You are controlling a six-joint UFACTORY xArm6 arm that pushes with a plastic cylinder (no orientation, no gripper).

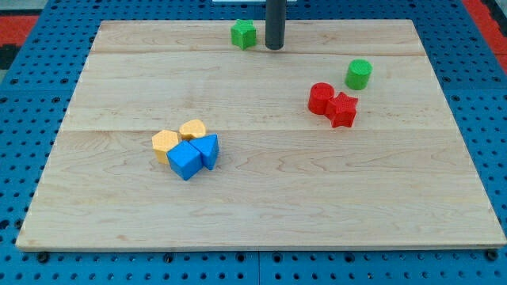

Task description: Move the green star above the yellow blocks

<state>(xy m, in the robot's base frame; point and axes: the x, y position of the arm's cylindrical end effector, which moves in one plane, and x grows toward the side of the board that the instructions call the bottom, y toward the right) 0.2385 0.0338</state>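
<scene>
The green star (244, 34) sits near the view's top edge of the wooden board (261, 206), left of centre. My tip (274, 47) stands just to the star's right, a small gap apart. Two yellow blocks lie at the view's lower left: a yellow hexagon-like block (165, 144) and a second yellow block (192, 129) to its right. They touch a blue cube (184, 161) and a blue triangle (207, 149) just below them.
A green cylinder (358, 74) stands at the view's right. A red cylinder (321, 97) and a red star (343, 109) touch each other just below and left of it. A blue pegboard (483, 103) surrounds the board.
</scene>
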